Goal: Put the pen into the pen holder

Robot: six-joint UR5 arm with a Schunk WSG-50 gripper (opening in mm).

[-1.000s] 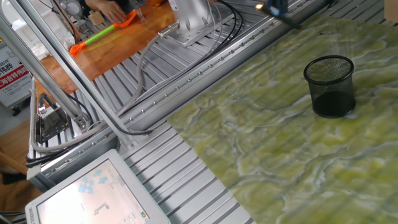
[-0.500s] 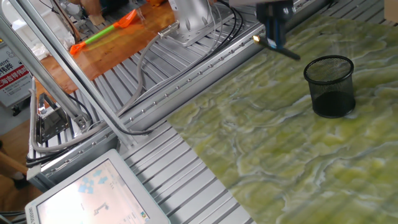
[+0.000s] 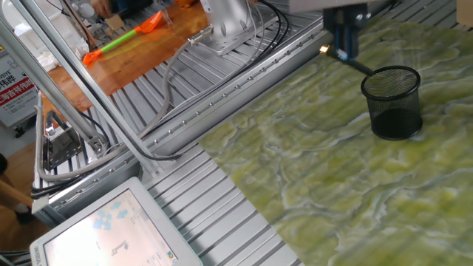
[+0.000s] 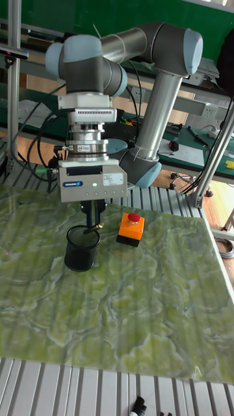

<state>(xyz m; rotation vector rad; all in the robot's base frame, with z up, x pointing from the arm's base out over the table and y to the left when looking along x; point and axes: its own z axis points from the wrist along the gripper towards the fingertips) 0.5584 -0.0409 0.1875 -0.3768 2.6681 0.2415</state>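
My gripper (image 3: 345, 49) (image 4: 93, 219) is shut on the pen (image 3: 353, 62) (image 4: 91, 227), a thin black stick with a gold end. The pen is tilted: its gold end points left in the fixed view and its black end reaches the near rim of the pen holder. The pen holder (image 3: 392, 103) (image 4: 82, 249), a black wire-mesh cup, stands upright on the green marbled table top (image 3: 318, 170). The gripper hangs just above and beside the cup's rim. I cannot tell whether the pen tip is inside the rim.
An orange box with a red button (image 4: 130, 229) stands just beside the cup. A green-and-orange stick (image 3: 118, 41) lies on the wooden board at the back left. Grey cables (image 3: 174, 81) cross the aluminium rails. A white screen (image 3: 111, 229) sits at the front left.
The gripper carrying the pen has moved right and down, from the table's back edge to the cup's rim. The cup has not moved.
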